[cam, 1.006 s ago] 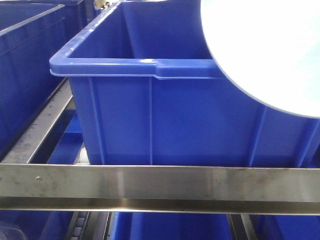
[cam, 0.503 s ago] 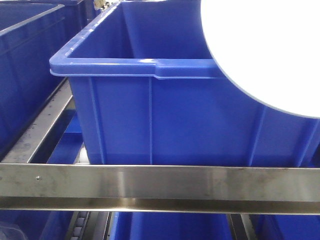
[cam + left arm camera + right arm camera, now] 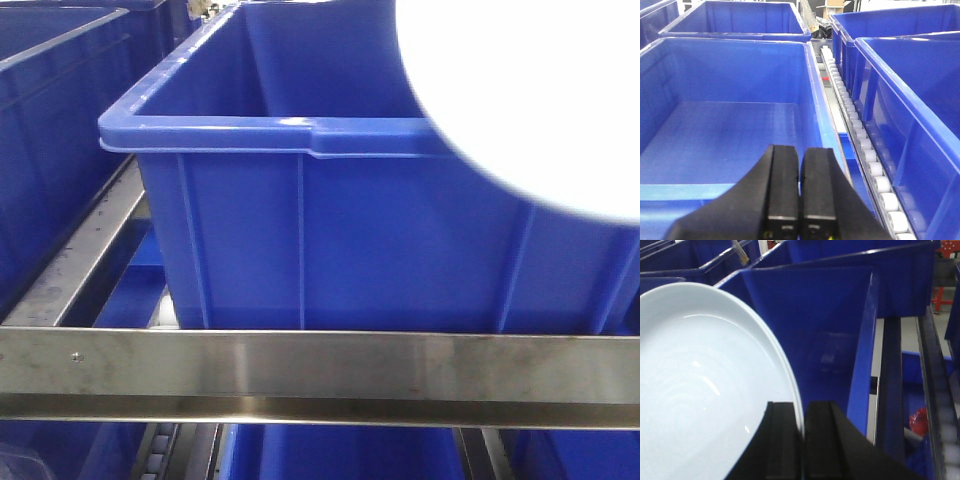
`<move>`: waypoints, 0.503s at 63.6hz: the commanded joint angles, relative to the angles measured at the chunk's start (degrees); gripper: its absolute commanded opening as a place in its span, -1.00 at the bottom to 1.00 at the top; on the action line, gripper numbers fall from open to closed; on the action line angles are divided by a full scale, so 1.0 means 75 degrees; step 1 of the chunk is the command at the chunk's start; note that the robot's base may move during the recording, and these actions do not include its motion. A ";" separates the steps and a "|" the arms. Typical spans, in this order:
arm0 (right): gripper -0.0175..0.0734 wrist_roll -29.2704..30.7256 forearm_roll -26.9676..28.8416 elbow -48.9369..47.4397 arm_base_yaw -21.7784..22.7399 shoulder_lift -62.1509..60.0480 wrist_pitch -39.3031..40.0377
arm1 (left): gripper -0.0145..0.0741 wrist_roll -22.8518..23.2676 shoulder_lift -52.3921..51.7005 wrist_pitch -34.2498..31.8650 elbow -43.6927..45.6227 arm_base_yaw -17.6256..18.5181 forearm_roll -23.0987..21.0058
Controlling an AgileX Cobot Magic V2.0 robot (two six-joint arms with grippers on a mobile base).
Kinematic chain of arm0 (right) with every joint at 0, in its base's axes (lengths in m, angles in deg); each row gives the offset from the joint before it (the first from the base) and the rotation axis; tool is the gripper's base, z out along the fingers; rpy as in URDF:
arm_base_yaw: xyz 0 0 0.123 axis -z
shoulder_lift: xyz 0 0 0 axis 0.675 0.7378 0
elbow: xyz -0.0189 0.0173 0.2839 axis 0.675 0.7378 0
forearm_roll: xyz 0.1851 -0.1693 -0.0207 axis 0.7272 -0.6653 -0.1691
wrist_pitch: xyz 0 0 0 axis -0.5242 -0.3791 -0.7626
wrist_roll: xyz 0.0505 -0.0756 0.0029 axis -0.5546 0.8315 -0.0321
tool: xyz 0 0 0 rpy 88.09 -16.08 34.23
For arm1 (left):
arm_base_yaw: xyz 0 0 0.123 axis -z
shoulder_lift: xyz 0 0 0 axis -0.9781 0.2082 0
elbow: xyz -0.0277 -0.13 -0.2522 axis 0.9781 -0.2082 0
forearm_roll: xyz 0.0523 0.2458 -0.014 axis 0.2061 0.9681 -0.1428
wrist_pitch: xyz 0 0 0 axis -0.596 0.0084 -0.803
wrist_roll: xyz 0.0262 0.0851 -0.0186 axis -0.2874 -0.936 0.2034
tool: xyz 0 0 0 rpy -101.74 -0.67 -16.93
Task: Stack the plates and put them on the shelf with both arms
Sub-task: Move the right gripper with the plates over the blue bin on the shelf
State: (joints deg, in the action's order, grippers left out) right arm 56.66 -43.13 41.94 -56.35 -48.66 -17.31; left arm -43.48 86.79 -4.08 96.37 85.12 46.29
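The right gripper (image 3: 803,440) pinches the rim of a white plate (image 3: 700,385), held high in front of a blue crate (image 3: 330,230) above the steel shelf rail (image 3: 320,375). The left gripper (image 3: 800,195), jaws pressed together and empty, hovers over another crate (image 3: 725,130). Only one plate shows, so whether a stack exists cannot be told, and nothing rests on the shelf yet. Blue crates and a roller track (image 3: 860,145) fill the room.

The right end effector (image 3: 803,440) is pinching the rim of a tilted plate (image 3: 700,390), blue crates (image 3: 815,325) standing behind.
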 commanded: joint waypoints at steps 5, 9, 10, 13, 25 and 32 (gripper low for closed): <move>-0.51 0.0010 -0.0099 -0.1239 0.0045 0.0853 0.0632 | -0.49 0.0031 0.0042 -0.0615 0.0228 -0.0013 -0.0045; -0.51 0.0010 -0.0099 -0.1571 0.0037 0.1321 0.0602 | -0.49 0.0031 0.0042 -0.0615 0.0228 -0.0013 -0.0045; -0.51 0.0010 -0.0099 -0.1693 0.0037 0.1484 0.0602 | -0.49 0.0031 0.0042 -0.0615 0.0228 -0.0013 -0.0045; -0.51 0.0010 -0.0099 -0.1993 0.0037 0.1815 0.0595 | -0.49 0.0031 0.0042 -0.0615 0.0228 -0.0013 -0.0045; -0.51 0.0010 -0.0099 -0.3138 0.0037 0.3335 0.0419 | -0.49 0.0031 0.0042 -0.0615 0.0228 -0.0013 -0.0045; -0.51 0.0010 -0.0092 -0.3694 0.0037 0.4224 0.0215 | -0.49 0.0031 0.0042 -0.0615 0.0228 -0.0013 -0.0045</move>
State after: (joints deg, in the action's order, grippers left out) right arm 56.66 -43.49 18.85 -56.35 -20.17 -20.00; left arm -43.48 86.79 -4.08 96.37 85.12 46.29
